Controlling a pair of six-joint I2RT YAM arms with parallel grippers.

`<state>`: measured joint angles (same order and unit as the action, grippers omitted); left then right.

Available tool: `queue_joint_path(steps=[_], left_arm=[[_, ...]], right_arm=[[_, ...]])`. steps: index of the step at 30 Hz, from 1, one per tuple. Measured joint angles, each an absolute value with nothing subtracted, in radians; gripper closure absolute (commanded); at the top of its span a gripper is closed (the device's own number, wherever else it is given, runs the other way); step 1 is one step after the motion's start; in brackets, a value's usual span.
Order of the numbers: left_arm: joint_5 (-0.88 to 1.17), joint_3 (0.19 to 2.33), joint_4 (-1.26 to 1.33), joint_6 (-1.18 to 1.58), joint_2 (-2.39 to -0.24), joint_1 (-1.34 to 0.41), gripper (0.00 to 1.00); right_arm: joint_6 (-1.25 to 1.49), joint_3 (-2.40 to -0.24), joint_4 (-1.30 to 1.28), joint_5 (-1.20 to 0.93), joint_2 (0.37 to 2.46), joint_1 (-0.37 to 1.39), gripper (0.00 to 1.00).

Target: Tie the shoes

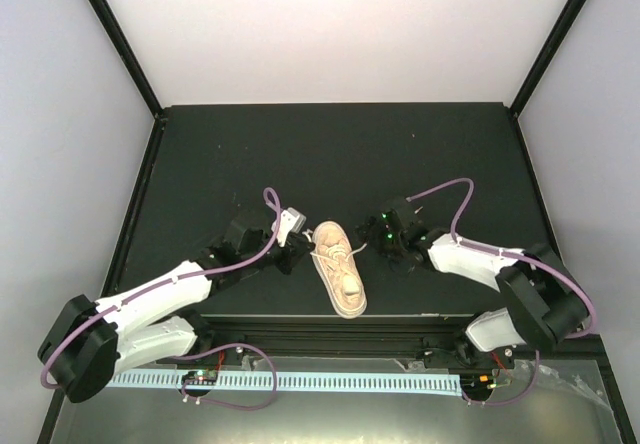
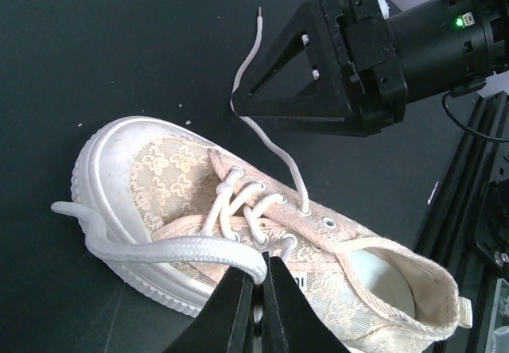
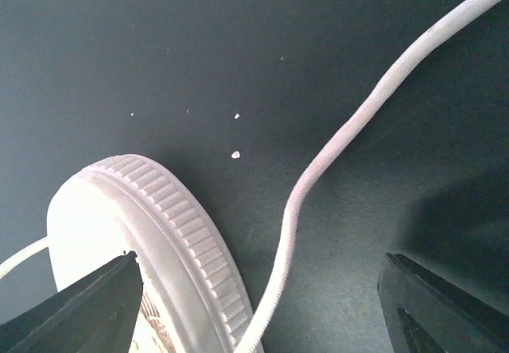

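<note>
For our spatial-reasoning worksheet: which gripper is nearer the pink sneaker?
Left. The left gripper pinches a lace right at the sneaker's side; the right gripper hangs open off its toe, above the other lace.

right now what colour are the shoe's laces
Cream-white laces, clearest in the left wrist view.

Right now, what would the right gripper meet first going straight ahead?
The right gripper would probably meet the loose lace between its open jaws, beside the shoe; depth is unclear.
</note>
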<state>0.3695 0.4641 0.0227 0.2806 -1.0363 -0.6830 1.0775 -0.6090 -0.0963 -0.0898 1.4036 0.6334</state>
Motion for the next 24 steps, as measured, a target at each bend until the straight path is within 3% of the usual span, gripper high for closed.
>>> queue_joint_path(steps=[5,9,12,15,17,24], left_arm=[[0.37,0.464,0.033,0.28,-1.059,-0.683,0.99],[0.37,0.464,0.035,0.28,-1.061,-0.683,0.98],[0.369,0.464,0.036,0.28,-1.061,-0.683,0.98],[0.371,0.464,0.038,0.28,-1.062,-0.683,0.98],[0.386,0.467,0.044,0.274,-1.073,-0.683,0.98],[0.509,0.539,0.059,0.222,-1.228,-0.683,0.98]], right_arm=[[1.111,-0.609,-0.042,-0.124,1.446,0.633,0.22],[1.138,-0.609,0.006,-0.152,1.478,0.633,0.35],[1.156,-0.608,0.043,-0.172,1.514,0.634,0.55],[1.163,-0.604,0.075,-0.179,1.538,0.634,0.87],[1.154,-0.594,0.099,-0.178,1.537,0.634,0.98],[1.064,-0.552,0.149,-0.164,1.43,0.633,0.98]])
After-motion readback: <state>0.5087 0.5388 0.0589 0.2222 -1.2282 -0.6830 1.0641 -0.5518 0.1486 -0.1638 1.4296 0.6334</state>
